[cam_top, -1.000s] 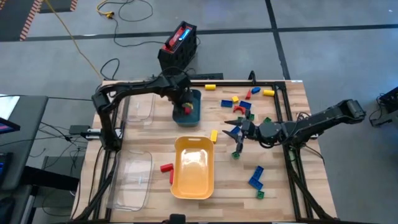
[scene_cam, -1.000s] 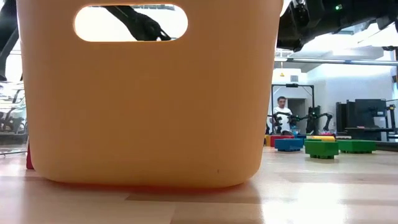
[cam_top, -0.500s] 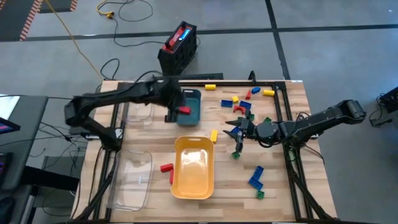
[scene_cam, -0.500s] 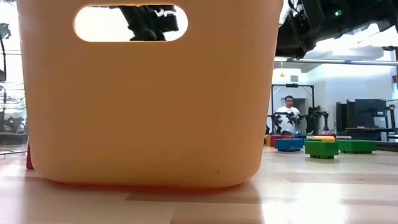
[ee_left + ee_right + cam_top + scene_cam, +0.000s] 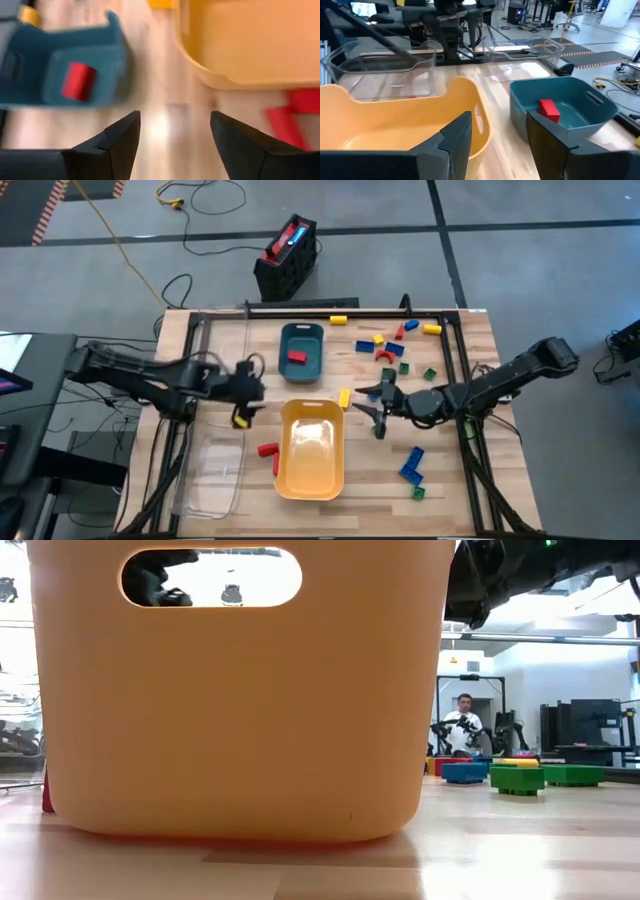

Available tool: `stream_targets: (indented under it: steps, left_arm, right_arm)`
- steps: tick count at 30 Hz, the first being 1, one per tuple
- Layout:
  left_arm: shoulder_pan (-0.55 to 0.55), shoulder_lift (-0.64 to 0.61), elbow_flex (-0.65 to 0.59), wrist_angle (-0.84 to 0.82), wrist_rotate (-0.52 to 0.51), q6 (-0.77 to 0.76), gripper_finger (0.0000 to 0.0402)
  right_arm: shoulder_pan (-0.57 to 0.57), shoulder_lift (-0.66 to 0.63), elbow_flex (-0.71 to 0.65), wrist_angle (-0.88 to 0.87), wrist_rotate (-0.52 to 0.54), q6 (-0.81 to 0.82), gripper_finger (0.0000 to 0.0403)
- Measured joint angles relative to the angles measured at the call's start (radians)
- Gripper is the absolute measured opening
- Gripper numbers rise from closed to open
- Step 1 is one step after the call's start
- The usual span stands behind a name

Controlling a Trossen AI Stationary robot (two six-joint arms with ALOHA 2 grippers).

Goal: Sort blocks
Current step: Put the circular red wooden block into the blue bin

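Smooth wooden table (image 5: 460, 480), glossy plastic blocks (image 5: 411, 465) (trays (image 5: 312, 470) too)

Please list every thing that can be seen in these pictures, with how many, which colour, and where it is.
table: one, light wood, under everything
teal tray: one, far middle of the table
red block: one, inside the teal tray
yellow tray: one, near middle, looks empty
clear trays: two, along the left side
red blocks: two, on the table left of the yellow tray
loose blocks: over ten, red, yellow, blue, green, on the right half
box: one, red and black, on the floor behind the table
person: one, far back in the room
left gripper: open, empty, left of the yellow tray
right gripper: open, empty, right of the yellow tray
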Motion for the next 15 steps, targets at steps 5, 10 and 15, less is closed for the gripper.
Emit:
stream_targets:
  steps: [5,10,15]
  left_arm:
    - [-0.121,0.024,-0.016,-0.065,-0.053,-0.214,0.0235]
    - [-0.178,0.155,-0.005,-0.051,0.028,-0.349,0.0235]
    - [-0.206,0.318,0.082,-0.087,0.123,-0.425,0.0235]
  right_arm:
    - [0.007,0.043,0.011,0.003,0.001,0.004,0.0198]
    - [-0.016,0.061,0.011,-0.016,0.002,0.042,0.0198]
    - [-0.018,0.058,0.011,-0.012,0.002,0.047,0.0198]
